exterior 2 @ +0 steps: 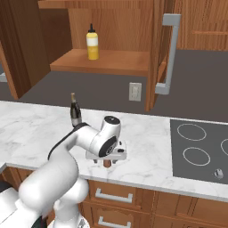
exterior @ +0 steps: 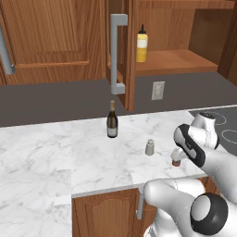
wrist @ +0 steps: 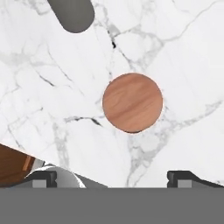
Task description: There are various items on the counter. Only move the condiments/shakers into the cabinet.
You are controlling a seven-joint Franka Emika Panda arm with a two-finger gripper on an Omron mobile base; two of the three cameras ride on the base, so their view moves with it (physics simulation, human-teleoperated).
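Tallying stock: yellow squeeze bottle shelved in cabinet; brown shaker and grey shaker remain on desk; my end effector wide open, empty, above brown shaker.

Nothing readable anywhere, honestly. The wine bottle on the bench has a pale label, but it's just a blank patch — no letters, no brand, no numbers that I can make out. The yellow squeeze bottle up on the cabinet shelf has a white label too, but nothing I can read, and both small shakers — the grey one and the brown one — carry no markings. The wall outlet has no print on it either.
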